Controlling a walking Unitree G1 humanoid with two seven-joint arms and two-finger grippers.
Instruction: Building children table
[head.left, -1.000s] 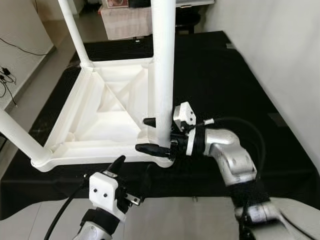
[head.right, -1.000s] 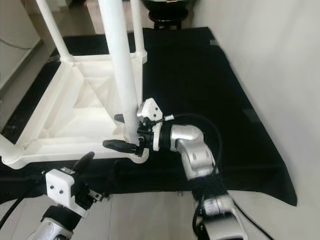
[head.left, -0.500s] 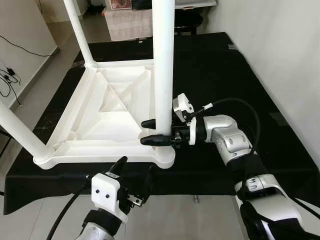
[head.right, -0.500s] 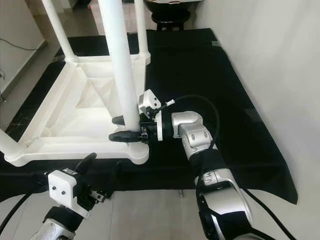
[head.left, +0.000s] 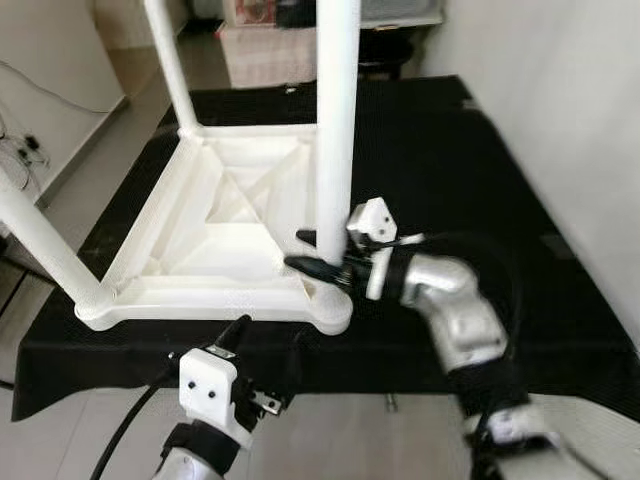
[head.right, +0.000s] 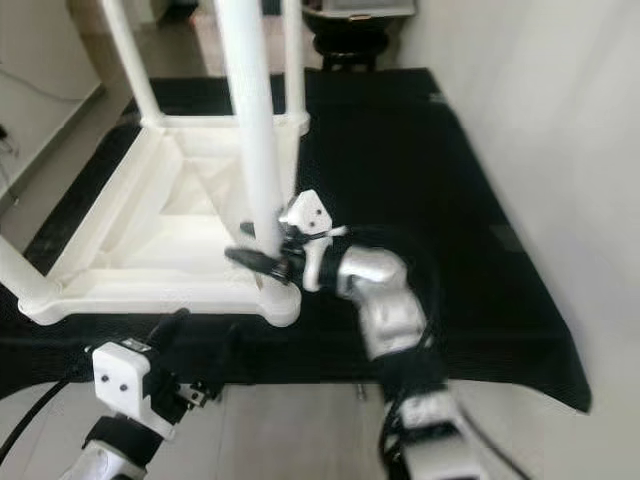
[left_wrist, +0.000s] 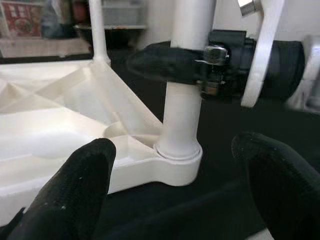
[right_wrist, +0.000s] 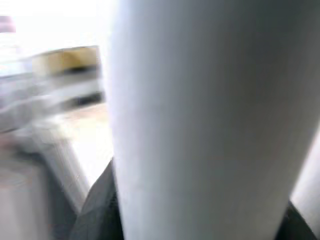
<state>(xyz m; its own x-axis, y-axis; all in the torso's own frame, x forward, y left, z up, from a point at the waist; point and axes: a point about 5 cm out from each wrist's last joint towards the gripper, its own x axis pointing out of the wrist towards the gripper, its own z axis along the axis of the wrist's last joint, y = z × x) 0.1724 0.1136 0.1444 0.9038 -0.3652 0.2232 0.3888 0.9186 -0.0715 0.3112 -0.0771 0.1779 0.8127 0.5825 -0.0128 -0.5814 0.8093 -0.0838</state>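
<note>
A white children's table (head.left: 230, 235) lies upside down on a black mat (head.left: 470, 170), its legs pointing up. My right gripper (head.left: 316, 252) is shut on the near-right leg (head.left: 336, 120) just above its socket at the table's corner (head.left: 333, 312), one black finger on each side. That leg shows up close as a white column (right_wrist: 200, 120). My left gripper (head.left: 264, 345) hovers open below the table's front edge, its fingers (left_wrist: 85, 185) spread wide and pointing at the same corner (left_wrist: 175, 165) without touching it.
The other legs stand at the far left (head.left: 172, 65), the near left (head.left: 35, 240) and the far right (head.right: 292, 55). A white wall (head.left: 570, 110) runs along the right. A covered bench (head.left: 268, 50) sits beyond the mat. Tiled floor (head.left: 90, 180) lies to the left.
The camera has shifted slightly. My right arm has swung, elbow dropping toward me, while the gripper stays on the near-right leg. The left gripper has held its place.
</note>
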